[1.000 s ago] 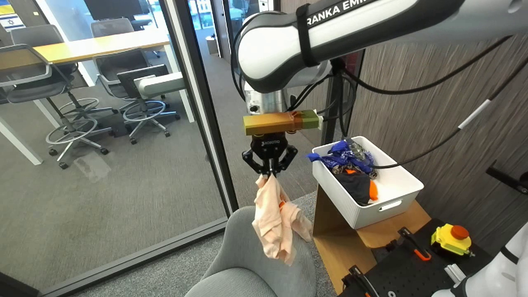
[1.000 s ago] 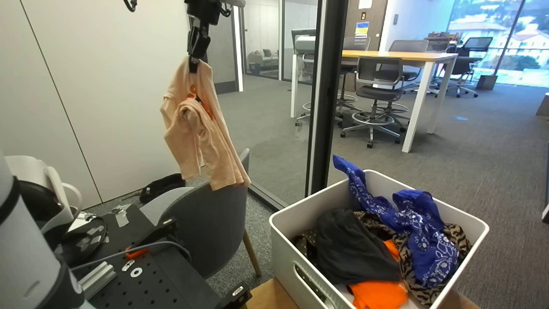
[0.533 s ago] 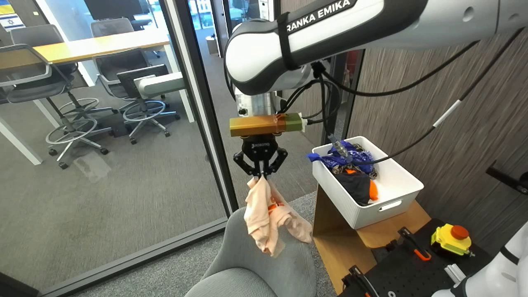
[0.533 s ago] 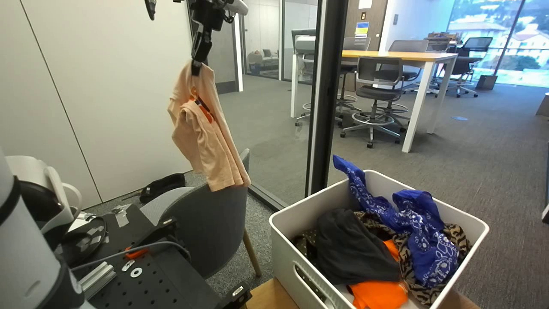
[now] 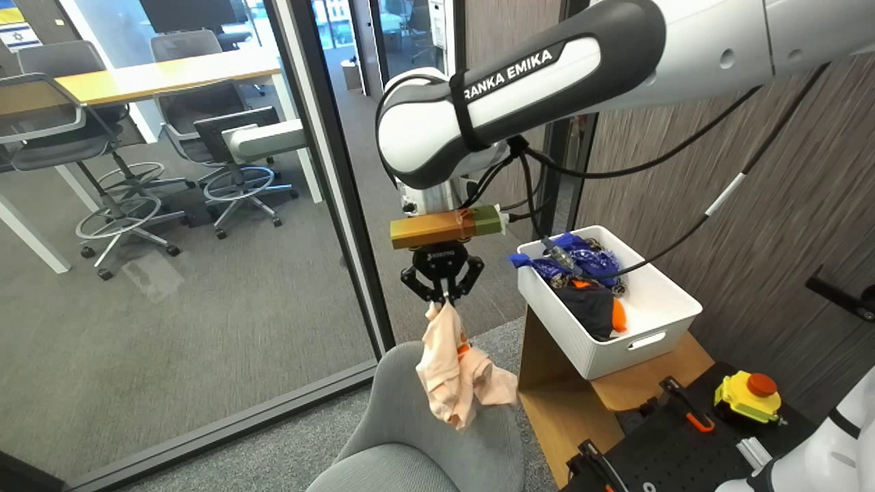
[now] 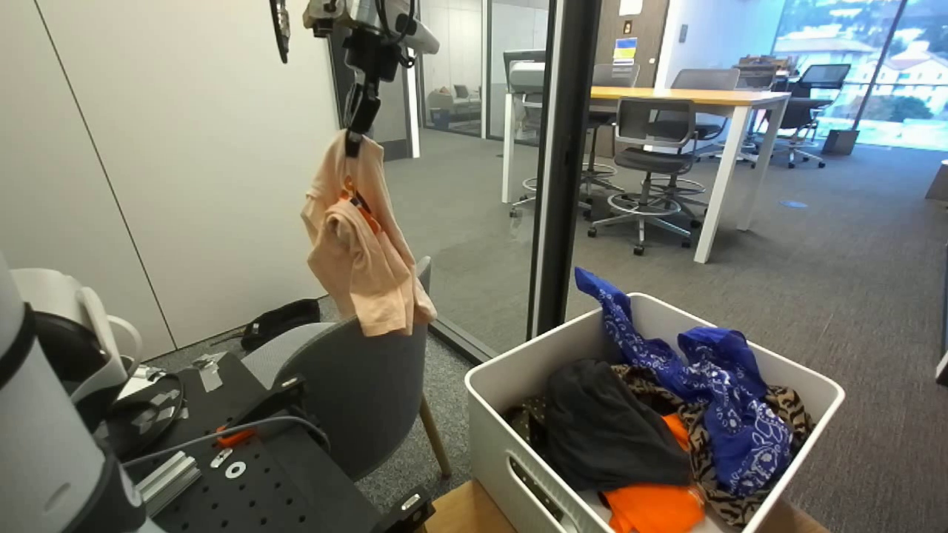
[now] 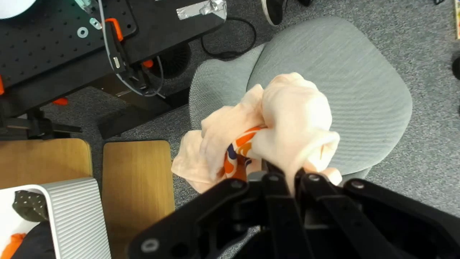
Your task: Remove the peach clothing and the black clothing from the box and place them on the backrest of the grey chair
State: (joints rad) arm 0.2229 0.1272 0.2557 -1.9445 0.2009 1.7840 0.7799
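The peach clothing (image 5: 444, 372) was pale cloth with some orange-and-navy print. It was pinched at the top and hung in loose folds over the grey chair (image 5: 410, 434). In both exterior views its lower part overlapped the rounded backrest (image 6: 363, 392); contact could not be told. The chair, in light-grey fabric, stood upright. The black clothing (image 6: 607, 429) was plain and rumpled, lying inside the white box (image 6: 489, 444), close to a side wall. The box was open-topped, straight-sided, ribbed outside, and stood upright near the chair, apart from it.

blue bandana (image 6: 722, 400) over tiger-striped cloth (image 6: 794, 406) | orange cloth (image 6: 655, 509) | office chairs (image 6: 653, 158) beside wood-topped table (image 6: 689, 93)
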